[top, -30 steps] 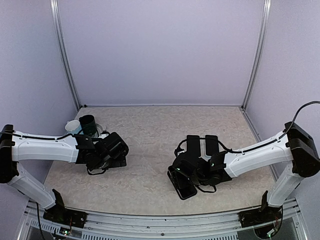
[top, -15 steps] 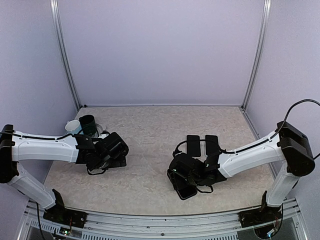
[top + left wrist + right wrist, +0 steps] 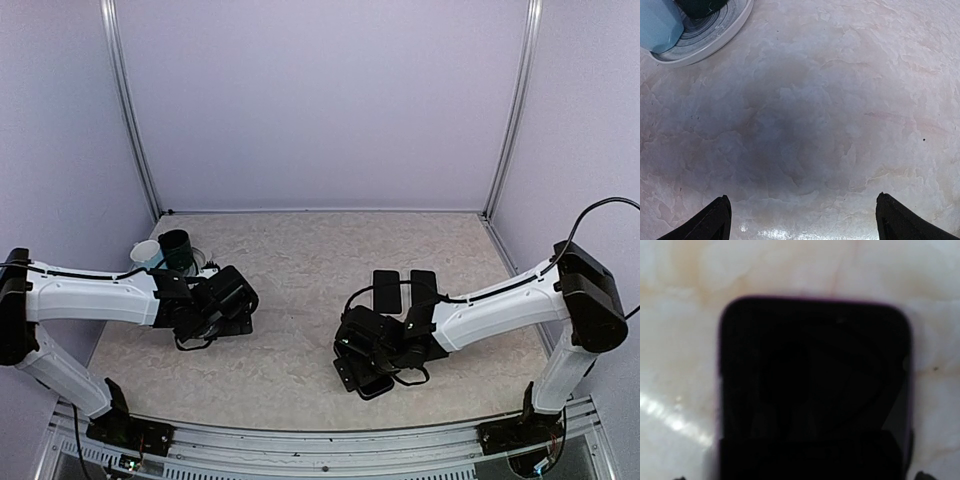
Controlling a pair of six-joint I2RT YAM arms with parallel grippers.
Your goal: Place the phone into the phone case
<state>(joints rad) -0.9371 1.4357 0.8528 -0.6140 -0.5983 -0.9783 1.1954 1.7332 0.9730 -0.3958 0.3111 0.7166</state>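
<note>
A black phone lies flat on the marble tabletop at the front, right of centre. In the right wrist view the phone fills most of the frame, blurred and very close. My right gripper hangs low over it, and its tips show only at the bottom corners, spread wider than the phone. Two flat black rectangles lie side by side behind it; I cannot tell which is the case. My left gripper is open and empty over bare table.
A white plate holds a light blue cup and a dark green cup at the left, behind my left arm. The cups also show in the left wrist view, blue and dark. Enclosure walls surround the table.
My right gripper has shifted a little nearer the front edge over the phone. The left arm has barely moved.
</note>
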